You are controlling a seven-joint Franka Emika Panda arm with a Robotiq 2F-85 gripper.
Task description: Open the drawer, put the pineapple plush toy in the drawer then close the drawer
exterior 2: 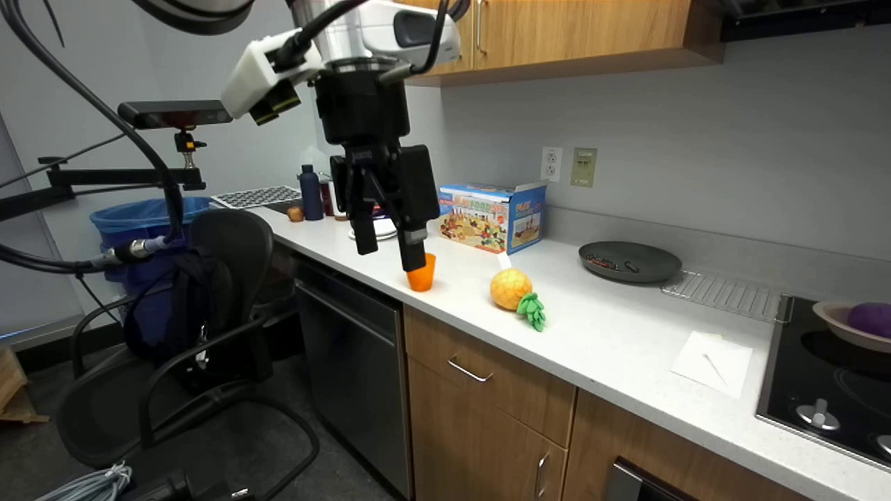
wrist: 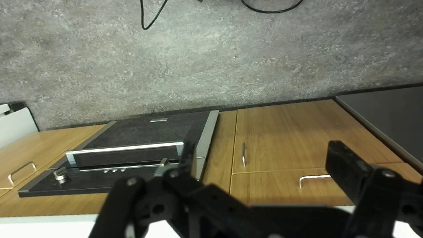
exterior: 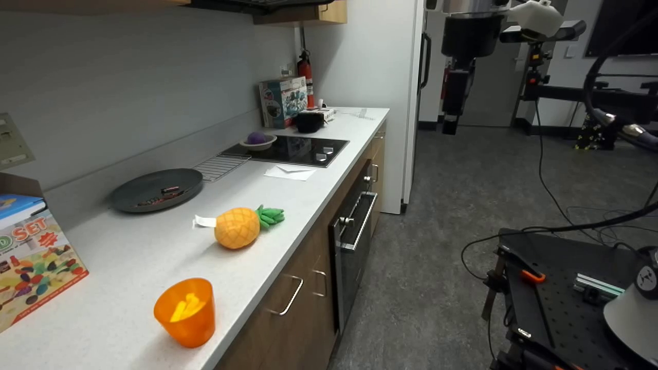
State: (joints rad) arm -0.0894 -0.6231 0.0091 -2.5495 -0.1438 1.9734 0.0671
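My gripper hangs empty, fingers spread; the pineapple plush toy lies on the counter; below, the drawer is closed; I should straddle its bar handle squarely, then pull straight.

In exterior view: carton on countertop; "SET" clear in red-orange capitals, greenish "D" just before it at view's edge. Red starburst below "SET": print too small. Same carton in exterior view: front heading blurred, seems "PLAY FOOD SET"; end-face lettering unclear. Picture box near fire extinguisher: print too small. Label on fire extinguisher: illegible. Robot base: round emblem, too small to read.
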